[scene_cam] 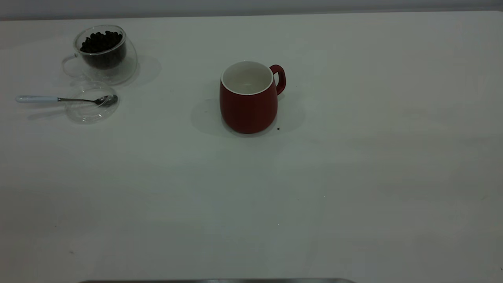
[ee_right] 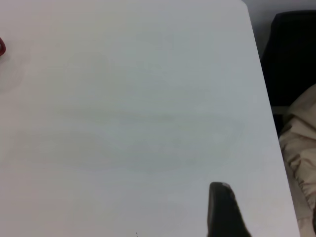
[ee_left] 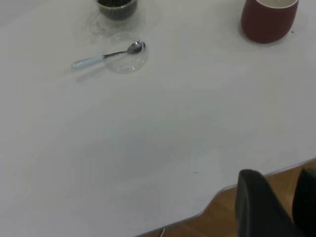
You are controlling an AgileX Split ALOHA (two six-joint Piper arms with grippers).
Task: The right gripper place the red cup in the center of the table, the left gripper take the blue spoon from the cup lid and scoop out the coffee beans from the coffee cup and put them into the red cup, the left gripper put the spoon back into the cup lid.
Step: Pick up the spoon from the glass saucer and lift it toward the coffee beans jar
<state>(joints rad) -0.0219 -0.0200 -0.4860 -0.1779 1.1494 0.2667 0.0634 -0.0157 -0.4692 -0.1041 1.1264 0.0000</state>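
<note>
The red cup (scene_cam: pixel 248 98) stands upright near the middle of the table (scene_cam: pixel 353 177), handle to the back right, its white inside empty. It also shows in the left wrist view (ee_left: pixel 269 22). The coffee cup (scene_cam: pixel 103 53) with coffee beans (scene_cam: pixel 101 41) stands at the far left. In front of it the cup lid (scene_cam: pixel 91 105) holds the blue spoon (scene_cam: pixel 59 99), bowl in the lid, handle pointing left. No gripper shows in the exterior view. My left gripper (ee_left: pixel 284 202) is open and empty over the table's near edge. My right gripper (ee_right: pixel 266 197) shows one finger (ee_right: pixel 222 210), far from the cup.
A dark speck (scene_cam: pixel 278 128) lies on the table by the red cup's base. The left wrist view shows wooden floor (ee_left: pixel 222 217) past the table edge. The right wrist view shows a black chair (ee_right: pixel 291 49) and beige cloth (ee_right: pixel 301 143) beyond the table's side edge.
</note>
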